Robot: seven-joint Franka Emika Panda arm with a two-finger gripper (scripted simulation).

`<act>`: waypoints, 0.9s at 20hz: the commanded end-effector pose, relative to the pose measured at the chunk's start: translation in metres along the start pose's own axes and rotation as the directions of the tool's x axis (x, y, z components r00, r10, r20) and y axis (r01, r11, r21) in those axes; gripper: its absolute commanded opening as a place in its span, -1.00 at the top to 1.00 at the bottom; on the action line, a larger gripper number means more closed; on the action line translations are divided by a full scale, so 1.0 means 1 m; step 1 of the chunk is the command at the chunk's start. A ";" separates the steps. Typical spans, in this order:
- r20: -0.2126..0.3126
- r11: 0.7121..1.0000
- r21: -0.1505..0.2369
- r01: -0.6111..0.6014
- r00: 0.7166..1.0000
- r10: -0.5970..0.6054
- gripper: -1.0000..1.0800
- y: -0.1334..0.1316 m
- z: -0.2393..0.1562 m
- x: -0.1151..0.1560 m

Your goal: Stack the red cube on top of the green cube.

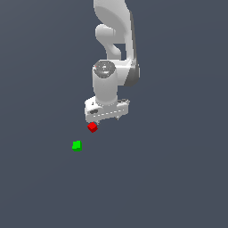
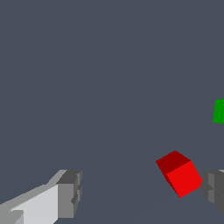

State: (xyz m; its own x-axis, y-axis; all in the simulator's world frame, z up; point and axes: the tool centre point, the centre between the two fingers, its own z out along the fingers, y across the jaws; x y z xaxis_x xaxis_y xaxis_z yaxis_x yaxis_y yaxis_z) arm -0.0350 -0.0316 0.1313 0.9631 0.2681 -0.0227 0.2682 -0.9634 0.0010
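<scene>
- I have 1 white arm (image 1: 116, 49) coming down from the top of the exterior view, wrist pointed at the floor (image 1: 178, 178).
- The gripper (image 1: 106, 118) sits low over the plain grey-blue floor; on my exterior view its fingers are too small to make out well.
- On the wrist view the gripper (image 2: 142, 192) has its jaws spread wide, with 1 grey finger pad (image 2: 70, 193) on one side and the other pad (image 2: 215, 190) partly cut off at the frame edge.
- Nothing is gripped: the wide gap between the pads shows mostly bare floor.
- The red cube (image 2: 179, 173) lies inside that gap, but far off centre, right next to the cut-off pad. I cannot tell whether it touches that pad.
- On the wrist view the red cube is turned at an angle to the pads, not square with them.
- On the exterior view the red cube (image 1: 92, 127) is just under the gripper's end toward the exterior view's left, and seems to rest on the floor.
- The green cube (image 1: 76, 145) is on the floor near the red one, lower in the exterior view and further to that view's left. The 2 cubes are apart, not touching.
- On the wrist view the green cube (image 2: 219, 111) is only partly in frame, cut by the edge, beyond the red cube.
- The red cube is not on the green one.
</scene>
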 end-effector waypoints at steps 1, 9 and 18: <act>-0.002 0.999 -0.001 0.052 0.999 -0.052 -0.92 0.007 0.006 -0.008; -0.009 0.977 -0.003 0.212 0.977 -0.212 -0.92 0.030 0.025 -0.028; -0.016 0.926 -0.007 0.377 0.926 -0.377 -0.92 0.059 0.046 -0.044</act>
State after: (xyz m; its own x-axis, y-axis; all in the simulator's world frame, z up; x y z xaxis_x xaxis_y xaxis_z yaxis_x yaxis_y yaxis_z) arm -0.0613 -0.0954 0.0897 0.8087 0.5881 -0.0072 0.5881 -0.8088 -0.0010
